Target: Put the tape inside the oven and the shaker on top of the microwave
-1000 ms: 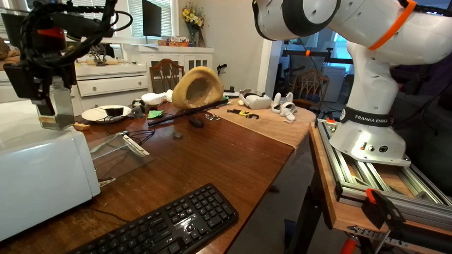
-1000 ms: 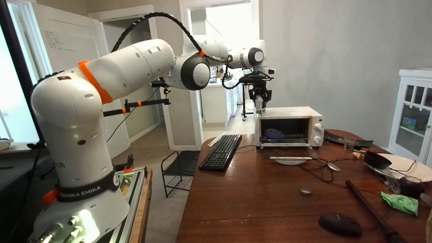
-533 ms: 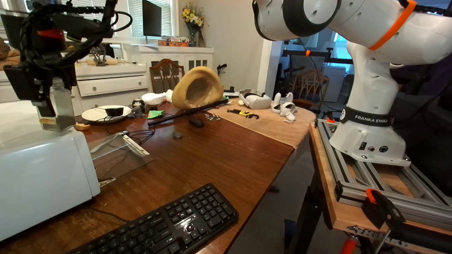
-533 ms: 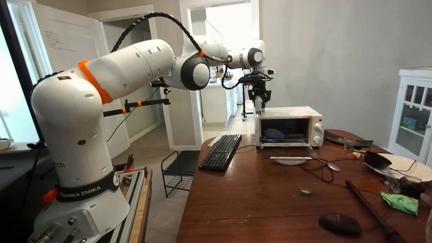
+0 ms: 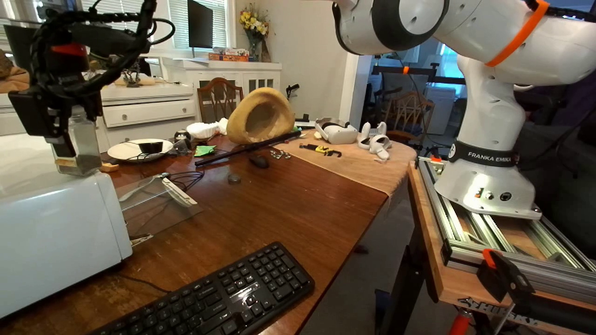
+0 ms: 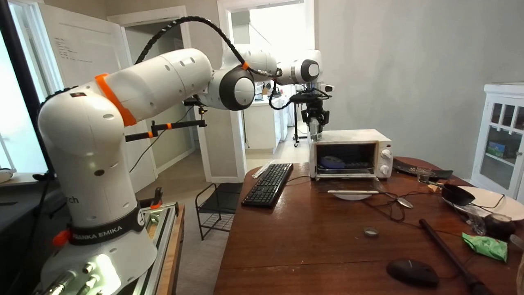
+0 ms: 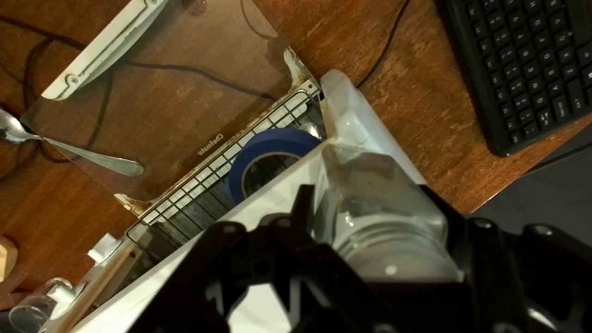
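My gripper (image 7: 372, 202) is shut on the clear glass shaker (image 7: 379, 189), a square jar with a little dark matter inside, held upright between the two fingers. In both exterior views the shaker (image 5: 85, 146) (image 6: 315, 130) is at the front corner of the white toaster oven's top (image 6: 348, 136). Its base is at or just above that surface; I cannot tell if it touches. The blue tape roll (image 7: 280, 139) lies on the wire rack inside the open oven, and it also shows in an exterior view (image 6: 332, 162).
The oven's glass door (image 7: 203, 111) hangs open over the table. A black keyboard (image 6: 268, 185) lies beside the oven. A spoon (image 7: 106, 162), cords and a small glass (image 6: 424, 175) are near it. A white plate (image 6: 503, 201) with a small black pan stands farther along.
My gripper has come down slightly with the shaker, nearer the oven top, and shifted a little to the right in an exterior view. The tape and oven have not moved.
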Tool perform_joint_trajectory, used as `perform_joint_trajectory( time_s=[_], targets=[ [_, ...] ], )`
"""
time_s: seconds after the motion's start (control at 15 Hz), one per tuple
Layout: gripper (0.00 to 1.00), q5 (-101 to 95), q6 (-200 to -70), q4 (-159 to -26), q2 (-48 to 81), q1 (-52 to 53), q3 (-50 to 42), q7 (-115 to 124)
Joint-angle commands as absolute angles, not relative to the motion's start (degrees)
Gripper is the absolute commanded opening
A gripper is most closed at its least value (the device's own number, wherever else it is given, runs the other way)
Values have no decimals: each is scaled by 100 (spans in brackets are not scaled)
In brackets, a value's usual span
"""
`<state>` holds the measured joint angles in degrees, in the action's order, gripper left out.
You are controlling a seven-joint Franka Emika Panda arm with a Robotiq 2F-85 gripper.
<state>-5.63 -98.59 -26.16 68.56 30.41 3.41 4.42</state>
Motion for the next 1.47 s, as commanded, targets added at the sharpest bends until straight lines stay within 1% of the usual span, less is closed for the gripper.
perform_joint_trajectory(
  time_s=[0.0, 0.13, 0.2, 0.27, 0.33, 0.4, 0.47, 0.53, 0.6, 0.67, 0.73, 0.93, 1.0, 1.07, 1.13, 1.2, 1.27, 1.4],
  targets=[
    [31, -584, -9840, -2443, 6968, 3078, 281, 464],
    [32, -589, -9834, -2445, 6972, 3080, 273, 464],
    [40, -588, -9832, -2445, 6974, 3079, 271, 464],
    [51, -588, -9837, -2443, 6978, 3079, 268, 466],
    [58, -588, -9830, -2445, 6978, 3079, 268, 461],
    [70, -588, -9824, -2447, 6979, 3081, 267, 460],
    [80, -587, -9822, -2447, 6980, 3080, 268, 459],
    [85, -584, -9818, -2448, 6981, 3079, 269, 464],
    [93, -586, -9815, -2451, 6979, 3079, 267, 465],
    [99, -588, -9814, -2465, 6970, 3080, 264, 471],
    [100, -589, -9812, -2466, 6968, 3080, 263, 474],
    [100, -587, -9819, -2466, 6970, 3077, 263, 475],
    [75, -590, -9829, -2464, 6973, 3078, 262, 465],
    [75, -582, -9854, -2455, 6980, 3076, 262, 503],
    [73, -599, -9894, -2446, 6986, 3083, 240, 553],
    [66, -565, -9847, -2478, 6946, 3067, 251, 629],
    [56, -525, -9887, -2504, 6917, 3042, 273, 674],
    [40, -526, -9952, -2611, 6847, 3022, 261, 778]
  ],
)
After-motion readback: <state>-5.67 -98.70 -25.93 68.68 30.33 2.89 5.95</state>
